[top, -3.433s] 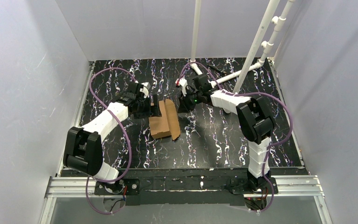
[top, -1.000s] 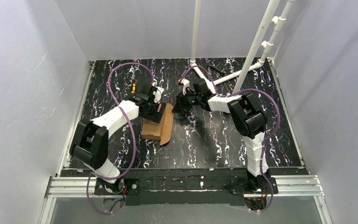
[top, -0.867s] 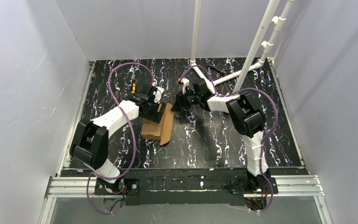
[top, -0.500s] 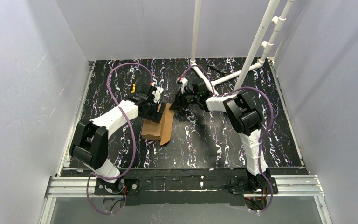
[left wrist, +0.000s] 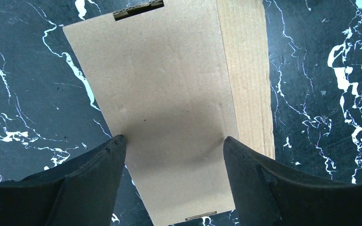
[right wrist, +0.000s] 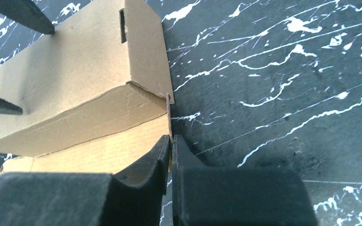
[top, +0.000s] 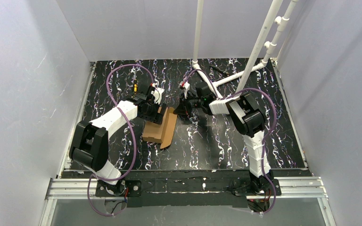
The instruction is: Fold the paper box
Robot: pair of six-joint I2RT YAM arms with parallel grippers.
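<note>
The paper box (top: pixel 160 128) lies half-folded on the table (top: pixel 217 146), left of centre, with one flap raised. It's no container yet, and I see nothing inside it. My left gripper (left wrist: pixel 173 141) stands wide open astride the flat panel, clamping nothing. My right gripper (right wrist: pixel 171 140) is pinched nearly together on the flap's corner edge. That thin bite could slip or tear, and the unclamped box may slide.

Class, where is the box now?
Top view: the box lies left of centre on the table, its far end under the left end effector, the right end effector at its far right flap.
</note>
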